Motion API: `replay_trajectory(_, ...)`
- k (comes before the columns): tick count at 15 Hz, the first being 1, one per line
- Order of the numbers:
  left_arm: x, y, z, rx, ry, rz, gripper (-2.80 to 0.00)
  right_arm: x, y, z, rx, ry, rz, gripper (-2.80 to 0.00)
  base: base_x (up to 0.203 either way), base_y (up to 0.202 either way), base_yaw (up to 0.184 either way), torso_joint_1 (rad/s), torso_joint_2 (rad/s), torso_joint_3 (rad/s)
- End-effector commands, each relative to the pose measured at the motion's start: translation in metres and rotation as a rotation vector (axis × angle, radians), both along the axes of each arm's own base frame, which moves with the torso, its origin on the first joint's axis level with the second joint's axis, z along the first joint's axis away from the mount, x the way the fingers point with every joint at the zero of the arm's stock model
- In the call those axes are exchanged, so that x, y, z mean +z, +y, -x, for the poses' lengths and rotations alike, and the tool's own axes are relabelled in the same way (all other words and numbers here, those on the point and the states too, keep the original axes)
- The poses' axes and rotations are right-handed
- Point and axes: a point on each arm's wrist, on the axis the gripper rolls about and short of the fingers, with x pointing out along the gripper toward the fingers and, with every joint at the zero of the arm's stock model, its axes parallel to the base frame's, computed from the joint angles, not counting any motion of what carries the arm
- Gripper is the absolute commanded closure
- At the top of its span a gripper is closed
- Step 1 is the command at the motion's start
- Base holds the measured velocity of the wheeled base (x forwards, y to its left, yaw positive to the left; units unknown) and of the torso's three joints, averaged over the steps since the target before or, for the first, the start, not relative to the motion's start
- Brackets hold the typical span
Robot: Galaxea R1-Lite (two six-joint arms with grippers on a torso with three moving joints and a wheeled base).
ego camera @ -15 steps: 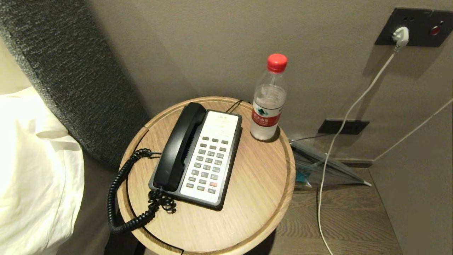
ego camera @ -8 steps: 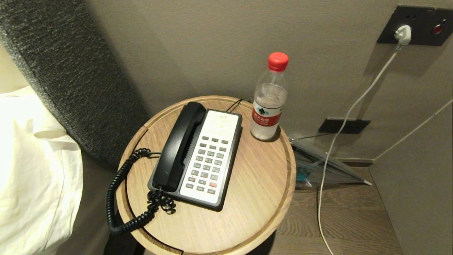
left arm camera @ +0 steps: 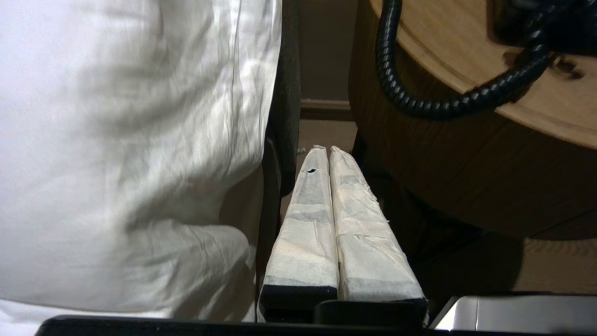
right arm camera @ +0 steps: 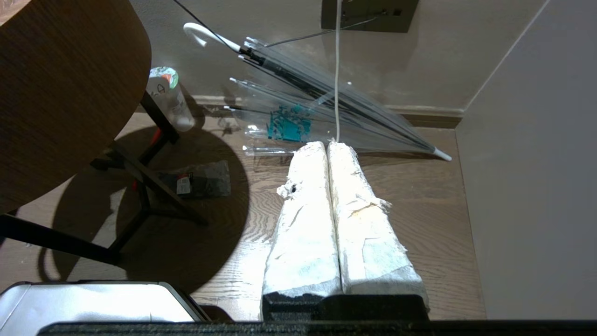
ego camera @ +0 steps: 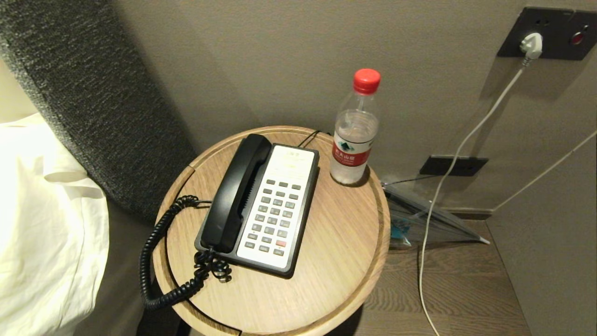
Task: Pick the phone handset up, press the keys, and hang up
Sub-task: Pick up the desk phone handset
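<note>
The black phone handset (ego camera: 235,193) rests in its cradle on the left side of the phone, on a round wooden table (ego camera: 340,261). Its coiled cord (ego camera: 154,261) loops off the table's left edge, and the cord (left arm camera: 433,100) also shows in the left wrist view. The grey keys (ego camera: 275,217), one red-orange, sit in the white faceplate beside the handset. Neither arm is in the head view. My left gripper (left arm camera: 325,149) hangs shut and empty below the table's edge, beside white bedding. My right gripper (right arm camera: 325,143) is shut and empty above the wooden floor.
A water bottle (ego camera: 354,130) with a red cap stands at the table's back right. A grey padded headboard (ego camera: 84,93) and white bedding (ego camera: 42,224) lie to the left. A clear umbrella (right arm camera: 326,112), a white cable (ego camera: 447,177) and table legs (right arm camera: 140,186) occupy the floor at right.
The whole head view shifted slightly between one second ago and half a second ago, so the camera moved. Nothing on the table has moved.
</note>
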Motion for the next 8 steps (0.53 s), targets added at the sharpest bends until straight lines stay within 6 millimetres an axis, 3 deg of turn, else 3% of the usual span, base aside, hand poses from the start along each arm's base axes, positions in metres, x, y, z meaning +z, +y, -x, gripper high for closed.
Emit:
replay_trajectory(1,0.013,0.0,0.004,-0.009,-0.04,-0.002,0.0,0.0,0.0,0.0,-0.001,0.001,0.001,0.0,0.0,0.0,0.0,0.0,0.0,0.0)
replay_trajectory(3,0.049,-0.001,0.019,-0.031,-0.09,-0.001,0.0,0.0,0.0,0.0,-0.001,0.001,0.001,0.0,0.0,0.0,0.0,0.0,0.0,0.0)
replay_trajectory(6,0.124,-0.002,0.047,-0.097,-0.129,-0.001,0.0,0.0,0.0,0.0,-0.001,0.001,0.001,0.0,0.0,0.0,0.0,0.0,0.0,0.0)
replay_trajectory(8,0.177,-0.004,0.045,-0.17,-0.102,0.003,0.0,0.0,0.0,0.0,0.0,0.001,0.001,0.0,0.0,0.0,0.0,0.0,0.0,0.0)
